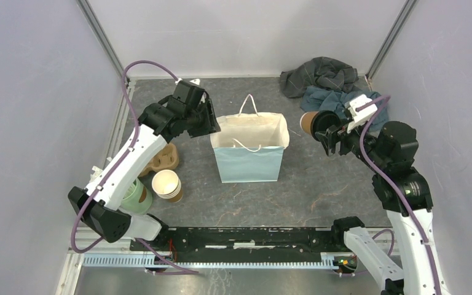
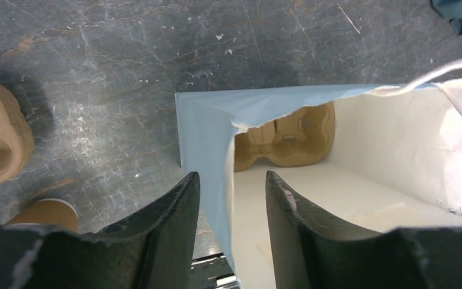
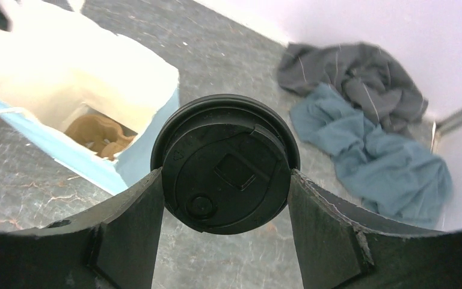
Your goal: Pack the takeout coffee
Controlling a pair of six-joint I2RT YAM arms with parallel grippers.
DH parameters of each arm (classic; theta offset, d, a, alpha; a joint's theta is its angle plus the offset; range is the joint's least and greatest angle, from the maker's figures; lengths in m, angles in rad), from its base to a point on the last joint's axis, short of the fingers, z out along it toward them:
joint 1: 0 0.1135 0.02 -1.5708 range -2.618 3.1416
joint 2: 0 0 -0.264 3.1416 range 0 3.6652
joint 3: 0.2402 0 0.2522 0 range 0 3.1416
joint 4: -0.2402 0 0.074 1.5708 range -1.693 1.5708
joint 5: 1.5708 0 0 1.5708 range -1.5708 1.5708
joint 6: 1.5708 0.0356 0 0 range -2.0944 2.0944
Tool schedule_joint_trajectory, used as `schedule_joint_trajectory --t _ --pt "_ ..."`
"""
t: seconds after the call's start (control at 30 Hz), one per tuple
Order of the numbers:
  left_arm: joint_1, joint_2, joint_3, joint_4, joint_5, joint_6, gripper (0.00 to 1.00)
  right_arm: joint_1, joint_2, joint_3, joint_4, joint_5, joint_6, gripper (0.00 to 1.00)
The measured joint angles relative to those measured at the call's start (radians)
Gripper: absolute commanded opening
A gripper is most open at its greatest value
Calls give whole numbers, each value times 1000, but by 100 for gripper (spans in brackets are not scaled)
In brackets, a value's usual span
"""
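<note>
The takeout coffee (image 1: 312, 123), a brown paper cup with a black lid (image 3: 225, 162), hangs tipped on its side above the table, right of the bag. My right gripper (image 3: 225, 177) is shut on it, one finger on each side of the lid. The light blue paper bag (image 1: 249, 163) stands open in the middle, with a brown cup carrier (image 2: 286, 141) lying on its floor. My left gripper (image 2: 231, 177) is at the bag's left rim, open. Its jaws straddle the bag's left wall (image 2: 207, 132), one outside and one inside, with a gap still showing.
Left of the bag lie another brown carrier (image 1: 166, 158), a stack of lidless cups (image 1: 167, 184) and a pale green cup (image 1: 136, 196). Grey cloth (image 1: 319, 77) and blue cloth (image 1: 335, 98) are bunched in the back right corner. White walls close in three sides.
</note>
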Motion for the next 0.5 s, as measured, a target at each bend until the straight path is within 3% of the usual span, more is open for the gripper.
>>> schedule_joint_trajectory --t 0.17,0.5 --pt "-53 23 11 -1 -42 7 37 50 8 45 20 -103 -84 5" --pt "-63 87 86 10 -100 89 3 203 157 182 54 -328 -232 0"
